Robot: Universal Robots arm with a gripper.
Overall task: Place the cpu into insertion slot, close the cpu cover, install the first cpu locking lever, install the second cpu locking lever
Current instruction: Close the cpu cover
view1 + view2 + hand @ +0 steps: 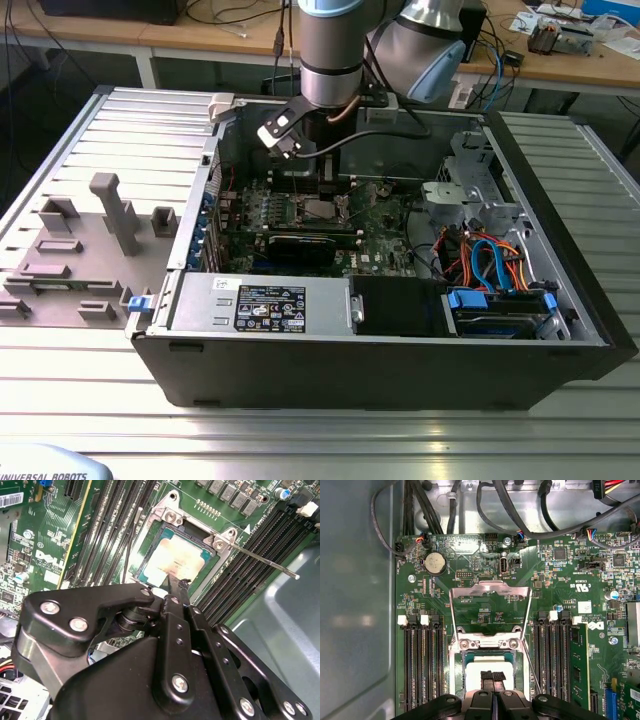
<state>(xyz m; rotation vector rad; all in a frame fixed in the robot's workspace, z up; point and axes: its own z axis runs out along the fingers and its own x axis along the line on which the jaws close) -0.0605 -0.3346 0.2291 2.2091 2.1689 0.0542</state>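
You have the flat, square, silver-grey cpu (176, 559) seated in the square dark insertion slot (197, 530) with its silver rim, so step one looks done. Your black gripper (492, 676) hangs just over the slot, jaws pinched together on nothing. The thin silver-framed cpu cover (489, 588) stands raised behind the slot, and a thin steel locking lever (260, 560) juts free beside it. The cover and both levers are left.
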